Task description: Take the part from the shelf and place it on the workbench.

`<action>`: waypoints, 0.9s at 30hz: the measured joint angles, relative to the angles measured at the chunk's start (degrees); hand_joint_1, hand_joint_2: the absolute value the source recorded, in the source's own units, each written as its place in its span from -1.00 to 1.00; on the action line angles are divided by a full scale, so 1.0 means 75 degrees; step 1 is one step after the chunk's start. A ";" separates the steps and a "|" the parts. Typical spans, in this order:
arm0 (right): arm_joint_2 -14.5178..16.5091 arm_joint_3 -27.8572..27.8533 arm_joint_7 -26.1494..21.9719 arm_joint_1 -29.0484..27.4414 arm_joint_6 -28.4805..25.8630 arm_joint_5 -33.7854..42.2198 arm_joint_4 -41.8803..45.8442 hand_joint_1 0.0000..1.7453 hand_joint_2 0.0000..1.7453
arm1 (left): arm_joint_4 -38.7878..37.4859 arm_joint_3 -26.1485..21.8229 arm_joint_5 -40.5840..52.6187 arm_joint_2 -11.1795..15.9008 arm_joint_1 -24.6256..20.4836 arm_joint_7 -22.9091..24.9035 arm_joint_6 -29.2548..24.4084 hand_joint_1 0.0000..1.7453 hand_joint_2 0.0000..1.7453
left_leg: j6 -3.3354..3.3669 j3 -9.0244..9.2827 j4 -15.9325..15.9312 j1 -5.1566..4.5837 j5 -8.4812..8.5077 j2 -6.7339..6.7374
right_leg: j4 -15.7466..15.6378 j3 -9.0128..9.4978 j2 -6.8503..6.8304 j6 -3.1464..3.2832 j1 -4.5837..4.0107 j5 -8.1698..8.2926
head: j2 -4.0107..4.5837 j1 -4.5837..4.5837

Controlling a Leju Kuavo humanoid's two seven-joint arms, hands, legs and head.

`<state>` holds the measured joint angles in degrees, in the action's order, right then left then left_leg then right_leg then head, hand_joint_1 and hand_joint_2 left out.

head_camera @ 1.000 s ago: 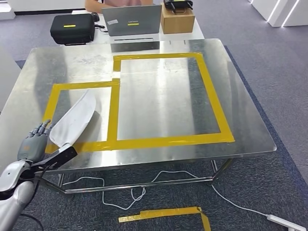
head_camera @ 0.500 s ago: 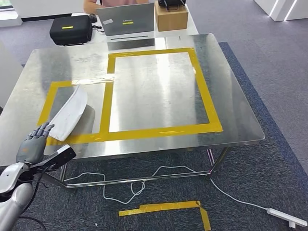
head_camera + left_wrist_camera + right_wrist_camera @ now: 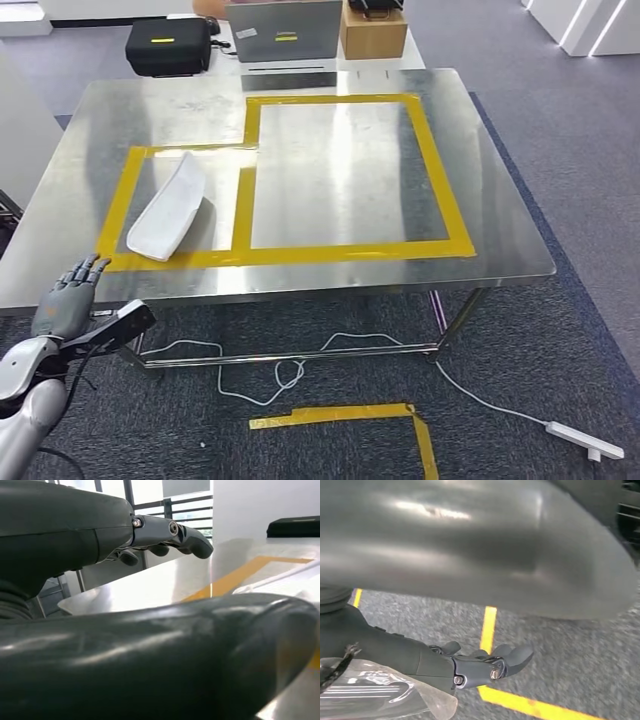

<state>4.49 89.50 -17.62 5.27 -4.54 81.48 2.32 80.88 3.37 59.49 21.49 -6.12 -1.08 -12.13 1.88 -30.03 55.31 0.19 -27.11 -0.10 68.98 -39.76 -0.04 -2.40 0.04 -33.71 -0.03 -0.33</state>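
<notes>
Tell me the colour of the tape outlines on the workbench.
Yellow tape on the bare metal workbench; the head view shows it best.

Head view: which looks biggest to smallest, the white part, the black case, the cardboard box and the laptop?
1. laptop
2. white part
3. black case
4. cardboard box

The laptop, case and box sit farther away and the laptop is cropped, so real sizes may differ.

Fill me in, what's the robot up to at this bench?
It is tasked with moving a part from a shelf to the workbench. The white curved part lies on the steel workbench, inside the smaller yellow-taped box. The left hand hangs off the bench's near edge, fingers apart, holding nothing. The right hand hangs over the carpet, also holding nothing.
</notes>
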 joint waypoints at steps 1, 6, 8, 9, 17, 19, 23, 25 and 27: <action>0.0001 0.0000 0.0000 -0.0001 0.0007 0.0003 -0.0014 -1.00 -1.00 | 0.0001 -0.0001 -0.0003 -0.0001 0.0019 0.0003 0.0001 -1.00 -1.00 | -0.0002 -0.0100 0.0008 -0.0006 0.0072 0.0000 | 0.0422 -0.0076 -0.0001 -0.0017 0.0006 -0.0159 | 0.0000 0.0000; 0.0002 0.0000 -0.0001 0.0019 0.0015 0.0004 -0.0089 -1.00 -1.00 | 0.0009 -0.0018 -0.0012 0.0006 0.0085 0.0031 0.0006 -1.00 -1.00 | -0.0073 -0.0498 0.0085 -0.0040 0.0353 -0.0010 | -0.1042 0.1309 0.0024 0.0082 -0.0004 0.0450 | -0.0001 -0.0001; 0.0002 0.0000 -0.0001 0.0045 0.0012 0.0007 -0.0114 -1.00 -1.00 | 0.0025 -0.0050 -0.0020 0.0018 0.0113 0.0055 0.0013 -1.00 -1.00 | -0.0147 -0.0573 0.0110 -0.0054 0.0469 -0.0010 | -0.1802 0.1804 0.0052 0.0140 -0.0024 0.0403 | -0.0002 -0.0001; 0.0002 0.0000 0.0001 0.0049 0.0010 0.0010 -0.0123 -1.00 -1.00 | 0.0031 -0.0070 -0.0023 0.0026 0.0136 0.0073 0.0022 -1.00 -1.00 | -0.0190 -0.0599 0.0108 -0.0056 0.0531 -0.0010 | -0.1910 0.1854 0.0057 0.0170 -0.0038 0.0398 | -0.0002 -0.0001; 0.0014 0.0000 0.0015 0.0000 0.0026 0.0049 -0.0161 -1.00 -1.00 | 0.0035 -0.0321 -0.0027 0.0096 0.0713 0.0281 0.0205 -1.00 -1.00 | -0.0492 -0.1196 0.2310 0.0038 -0.0996 -0.0007 | -0.1884 0.1169 -0.0028 0.0468 -0.0022 0.0951 | 0.0000 -0.0066; 0.0015 0.0000 0.0011 -0.0025 0.0033 0.0061 -0.0163 -1.00 -1.00 | 0.0034 -0.0404 -0.0032 0.0091 0.0931 0.0326 0.0241 -1.00 -1.00 | -0.0495 -0.0784 0.2014 0.0050 -0.0667 -0.0006 | -0.1796 0.0943 -0.0031 0.0435 -0.0021 0.1052 | 0.0000 -0.0068; 0.0022 0.0000 0.0001 -0.0039 0.0049 0.0119 -0.0163 -1.00 -1.00 | 0.0030 -0.0602 -0.0058 0.0057 0.1284 0.0370 0.0328 -1.00 -1.00 | -0.0376 0.0444 0.0136 0.0014 -0.0429 -0.0009 | -0.1611 0.0658 -0.0039 0.0291 -0.0037 0.1211 | -0.0001 -0.0062; 0.0022 0.0000 -0.0007 -0.0054 0.0071 0.0151 -0.0166 -1.00 -1.00 | 0.0006 -0.0679 -0.0068 -0.0005 0.1511 0.0385 0.0404 -1.00 -1.00 | -0.0277 0.0449 0.0008 -0.0016 -0.0417 -0.0007 | -0.1619 0.0618 -0.0035 0.0194 -0.0032 0.1327 | -0.0001 -0.0063; 0.0020 0.0000 -0.0013 -0.0079 0.0096 0.0186 -0.0180 -1.00 -1.00 | -0.0051 -0.0717 -0.0075 -0.0125 0.1738 0.0391 0.0478 -1.00 -1.00 | -0.0146 0.0342 -0.0024 -0.0002 -0.0275 0.0018 | -0.1508 0.0518 -0.0013 0.0106 -0.0018 0.1166 | -0.0001 -0.0064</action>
<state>4.64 89.50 -17.72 4.68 -3.82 82.87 0.97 80.50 -2.01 58.93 20.55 6.92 1.85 -8.54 0.78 -27.47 55.13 0.18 -29.17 0.04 57.67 -35.87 -0.14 -1.60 -0.09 -24.97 -0.03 -0.81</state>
